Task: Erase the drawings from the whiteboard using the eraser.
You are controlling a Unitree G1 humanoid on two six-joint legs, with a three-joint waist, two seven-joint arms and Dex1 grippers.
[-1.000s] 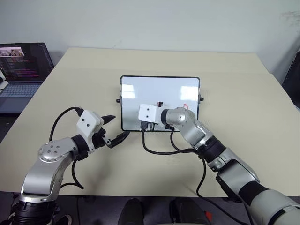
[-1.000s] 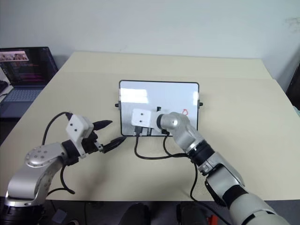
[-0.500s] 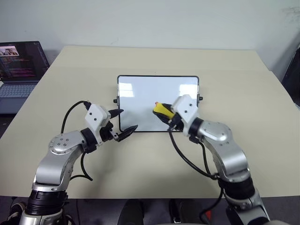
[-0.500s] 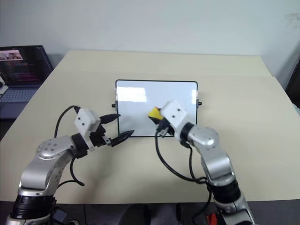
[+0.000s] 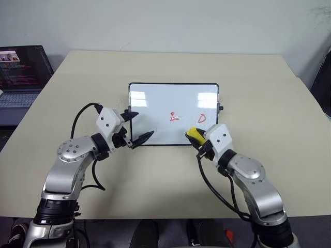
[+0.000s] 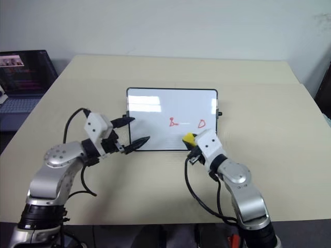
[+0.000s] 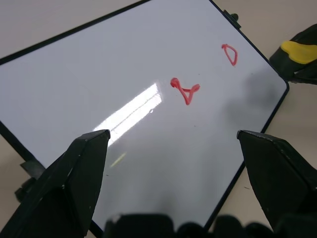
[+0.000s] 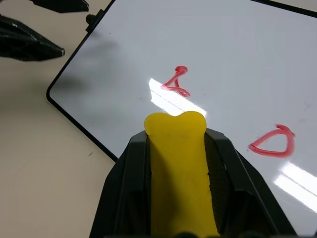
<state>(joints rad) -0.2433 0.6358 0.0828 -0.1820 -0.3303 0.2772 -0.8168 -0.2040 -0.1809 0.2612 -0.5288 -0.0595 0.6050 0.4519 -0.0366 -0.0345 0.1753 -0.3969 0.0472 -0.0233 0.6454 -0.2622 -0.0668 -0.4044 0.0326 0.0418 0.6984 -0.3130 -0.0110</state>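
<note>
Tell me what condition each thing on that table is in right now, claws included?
Glossy white black-framed whiteboard: propped up on the table, mostly clean.
Red marker drawings: two remain, a squiggle and a D-like loop.
Small bright yellow eraser: clamped in the right claw, at the board's near edge.
Right claw: shut on the eraser.
Left claw: open, empty.
Laptop: open, screen lit.
</note>
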